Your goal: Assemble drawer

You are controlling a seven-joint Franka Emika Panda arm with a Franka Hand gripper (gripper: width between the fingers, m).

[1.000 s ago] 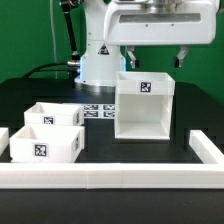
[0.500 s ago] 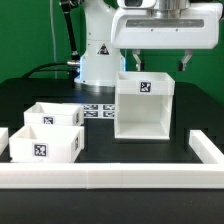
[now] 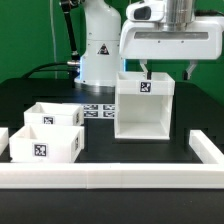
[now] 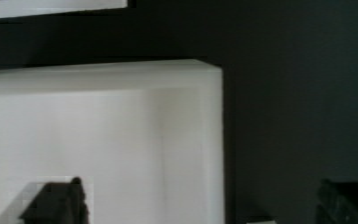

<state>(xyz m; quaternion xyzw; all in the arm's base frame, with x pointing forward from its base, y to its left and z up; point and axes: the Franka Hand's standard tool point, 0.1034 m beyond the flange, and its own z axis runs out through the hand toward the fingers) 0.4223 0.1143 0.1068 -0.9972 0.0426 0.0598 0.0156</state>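
Observation:
The drawer's large white hollow shell (image 3: 143, 108) stands upright on the black table, with a tag on its upper front. Two smaller white trays (image 3: 56, 116) (image 3: 45, 144) sit one behind the other at the exterior view's left, the nearer one with a tag on its front. My gripper (image 3: 168, 72) is open and empty, just above the shell's top rim on its right side. In the wrist view the shell's top (image 4: 105, 130) fills the left part of the picture. One fingertip (image 4: 51, 202) is over the shell, the other (image 4: 346, 202) over the black table beside it.
The marker board (image 3: 98, 110) lies flat between the trays and the shell. Low white rails edge the table at the front (image 3: 110, 178) and at the exterior view's right (image 3: 206, 148). The robot's base (image 3: 98, 50) stands behind. A white strip (image 4: 51, 5) shows at the wrist view's edge.
My gripper has moved toward the exterior view's right and come down toward the shell's top rim. It stays open. The shell and trays have not moved.

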